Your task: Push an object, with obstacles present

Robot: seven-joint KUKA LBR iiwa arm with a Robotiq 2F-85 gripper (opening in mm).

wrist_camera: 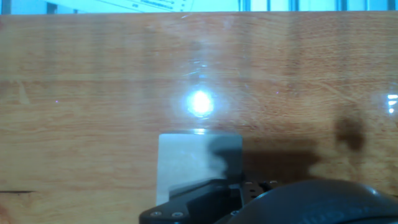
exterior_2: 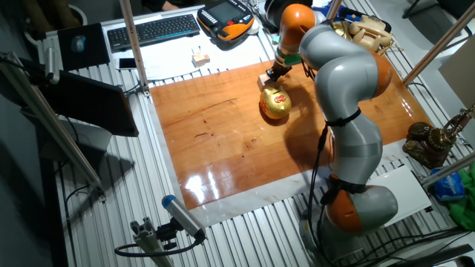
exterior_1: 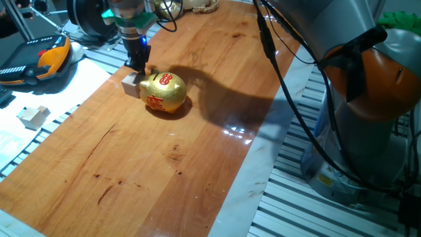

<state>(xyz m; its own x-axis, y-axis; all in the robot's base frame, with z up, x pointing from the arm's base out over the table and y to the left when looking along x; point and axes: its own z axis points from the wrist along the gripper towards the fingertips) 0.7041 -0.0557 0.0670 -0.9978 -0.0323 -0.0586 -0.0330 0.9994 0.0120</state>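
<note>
Arm stretched over desk toward far edge, wrist bent straight down. Hand low, fingertips at desk lvl; fingers shut.

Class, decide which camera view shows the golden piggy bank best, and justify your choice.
One fixed view: the golden piggy bank sits close and unblocked, its red markings clear, beside the small wooden cube. The other fixed view shows it small and distant. The hand view does not show it, only the cube.

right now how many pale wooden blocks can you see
2. One small cube sits on the wooden board at the gripper tip, beside the golden piggy bank. Another block lies off the board. More may be hidden.
</note>
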